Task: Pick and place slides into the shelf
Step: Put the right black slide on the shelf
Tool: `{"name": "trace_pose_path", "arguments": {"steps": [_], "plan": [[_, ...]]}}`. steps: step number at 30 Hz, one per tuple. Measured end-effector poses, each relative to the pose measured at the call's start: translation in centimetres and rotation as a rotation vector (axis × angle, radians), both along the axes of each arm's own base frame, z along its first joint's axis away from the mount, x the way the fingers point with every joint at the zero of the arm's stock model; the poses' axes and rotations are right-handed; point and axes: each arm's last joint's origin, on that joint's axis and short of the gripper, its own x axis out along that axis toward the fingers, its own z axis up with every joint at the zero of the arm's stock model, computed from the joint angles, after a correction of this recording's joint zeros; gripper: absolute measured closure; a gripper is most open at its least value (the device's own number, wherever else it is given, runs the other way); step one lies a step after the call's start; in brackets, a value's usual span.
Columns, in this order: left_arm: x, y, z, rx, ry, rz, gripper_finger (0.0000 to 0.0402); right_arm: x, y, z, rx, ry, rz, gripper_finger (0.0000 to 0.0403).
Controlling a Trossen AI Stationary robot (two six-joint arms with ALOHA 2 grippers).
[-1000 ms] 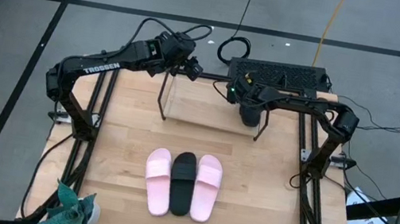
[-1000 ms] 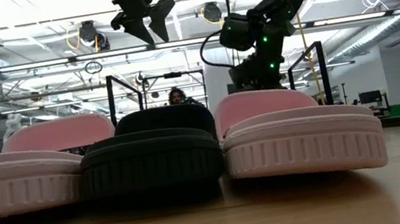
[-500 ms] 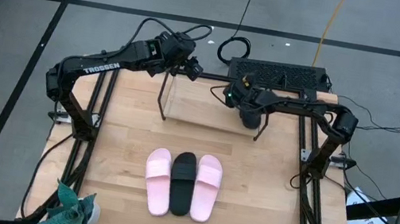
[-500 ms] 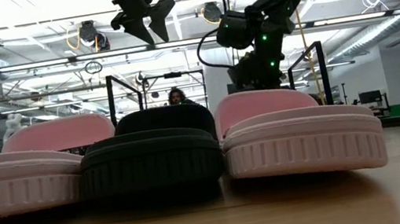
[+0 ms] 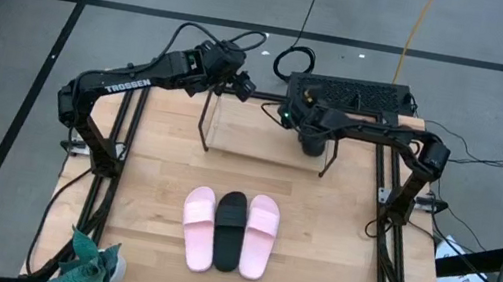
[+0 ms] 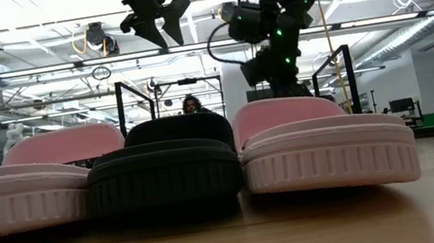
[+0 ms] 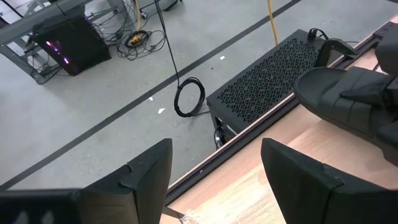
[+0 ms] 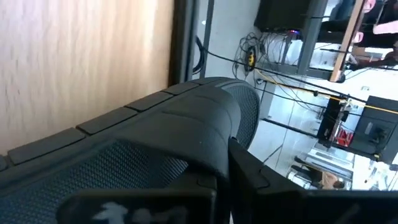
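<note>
Pinching the black slide [image 8: 155, 143] by its broad strap, the right gripper [image 5: 312, 143] holds it over the shelf [image 5: 263, 133]. Light, soft foam, I judge; the strap is the sure hold. The left gripper [image 7: 214, 174] waits spread beside the shelf's far corner.

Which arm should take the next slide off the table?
Probably left: the left claw hangs open and empty by the shelf; the right claw is shut on the black slide.
</note>
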Motion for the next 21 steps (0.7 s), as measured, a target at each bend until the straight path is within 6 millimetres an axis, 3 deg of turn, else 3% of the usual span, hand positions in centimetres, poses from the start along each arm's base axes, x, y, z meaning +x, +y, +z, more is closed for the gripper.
{"name": "trace_pose_path", "arguments": {"steps": [5, 21], "plan": [[0.1, -0.1, 0.0, -0.014, -0.01, -0.014, 0.0153, -0.1, 0.1, 1.3, 0.034, -0.023, -0.072, 0.0402], [0.4, -0.7, 0.0, -0.021, -0.026, -0.021, 0.0153, -0.2, 2.4, 1.0, 0.13, -0.053, -0.125, 0.0402]]}}
